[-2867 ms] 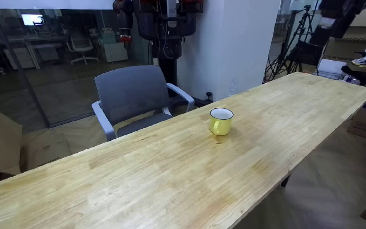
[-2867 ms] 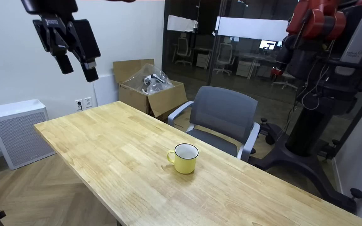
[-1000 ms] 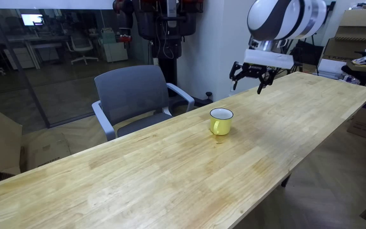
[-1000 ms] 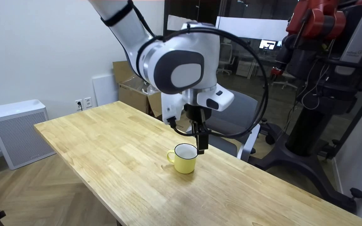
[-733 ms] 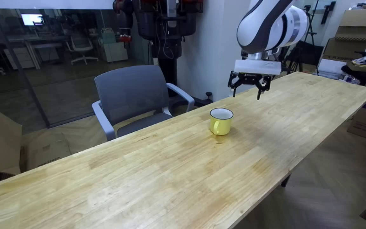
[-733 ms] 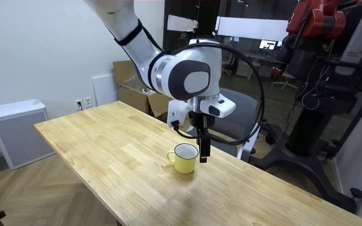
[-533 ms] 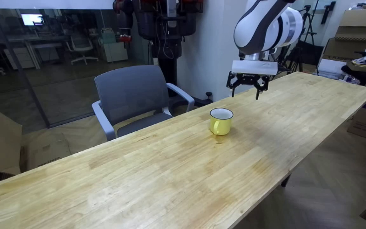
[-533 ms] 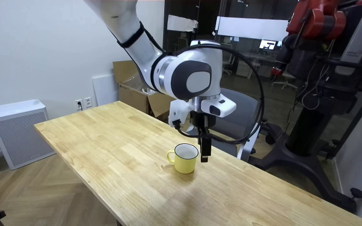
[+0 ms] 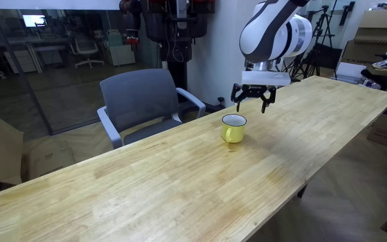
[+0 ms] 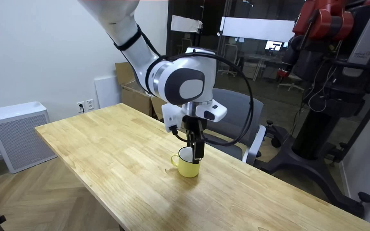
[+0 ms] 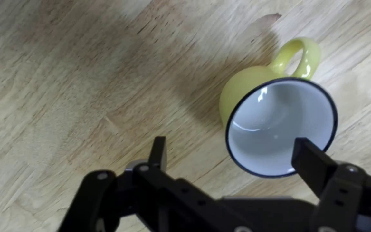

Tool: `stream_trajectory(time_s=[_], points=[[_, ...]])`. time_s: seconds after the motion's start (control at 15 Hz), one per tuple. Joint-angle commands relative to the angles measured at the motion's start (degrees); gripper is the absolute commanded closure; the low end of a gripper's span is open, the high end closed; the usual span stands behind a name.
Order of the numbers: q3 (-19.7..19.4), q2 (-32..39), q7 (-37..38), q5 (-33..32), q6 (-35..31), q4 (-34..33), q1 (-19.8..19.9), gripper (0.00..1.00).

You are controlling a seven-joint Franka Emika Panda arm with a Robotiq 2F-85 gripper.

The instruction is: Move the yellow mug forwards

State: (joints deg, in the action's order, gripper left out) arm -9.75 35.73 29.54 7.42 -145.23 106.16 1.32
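On table (image 9: 166, 188) | yellow mug (image 9: 234, 131), axis vertical | handle (image 11: 312, 59) up-right in wrist view | 2 jaws apart

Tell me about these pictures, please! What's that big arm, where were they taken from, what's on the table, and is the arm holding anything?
The big thing is a white-and-grey jointed robot arm with black fingers at its end, for gripping. Two pictures come from cameras outside the robot, looking from different places. The third comes from a camera on its wrist, so it shows the fingers up close.

On the long, pale wooden table stands a small bright-yellow mug with a white inside, a dark rim and a side handle. Beside the table is a grey chair with pale armrests.

The arm holds nothing: its fingers are spread apart near the mug, and they have not gripped it.
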Motion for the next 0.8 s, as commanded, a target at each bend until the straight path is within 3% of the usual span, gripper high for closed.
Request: stream_trajectory(time_s=[0.0, 0.73], points=[[2.09, -0.19, -4.08, 2.03, 0.28, 1.00, 1.08, 0.00], [1.37, 1.20, -6.96, 2.73, -2.39, 1.54, 2.08, 0.00]])
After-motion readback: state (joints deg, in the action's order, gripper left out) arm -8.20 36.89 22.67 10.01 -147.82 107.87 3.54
